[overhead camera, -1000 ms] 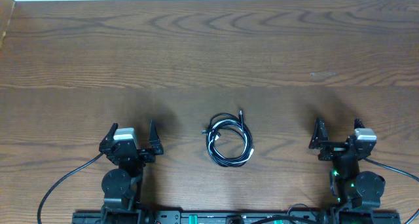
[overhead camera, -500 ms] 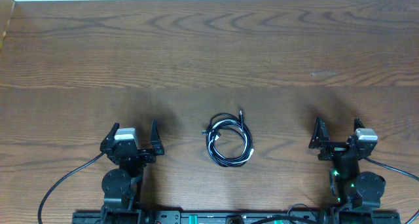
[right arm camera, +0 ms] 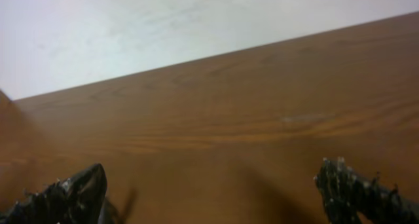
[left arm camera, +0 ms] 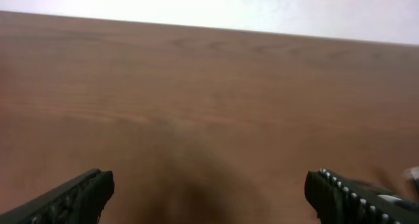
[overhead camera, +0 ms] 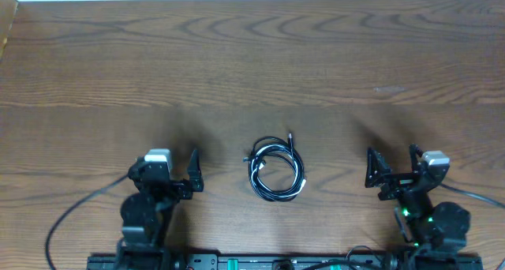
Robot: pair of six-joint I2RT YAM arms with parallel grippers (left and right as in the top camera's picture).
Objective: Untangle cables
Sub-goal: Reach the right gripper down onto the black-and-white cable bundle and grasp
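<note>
Pinching the coiled thin black-and-white cables (overhead camera: pixel 276 169) whole could tighten knots; left gripper (left arm camera: pixel 209 188) and right gripper (overhead camera: pixel 392 171) flank them, open and empty.

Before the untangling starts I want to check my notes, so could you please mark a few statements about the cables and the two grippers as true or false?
1. The coil of thin black and white cables lies on the brown wooden table between the left gripper and the right gripper. True.
2. The left gripper is shut on the coil. False: it is open, empty and apart from the coil.
3. The right gripper is open. True.
4. The cables lie as separate straight strands. False: they are bundled in one coil.
</note>
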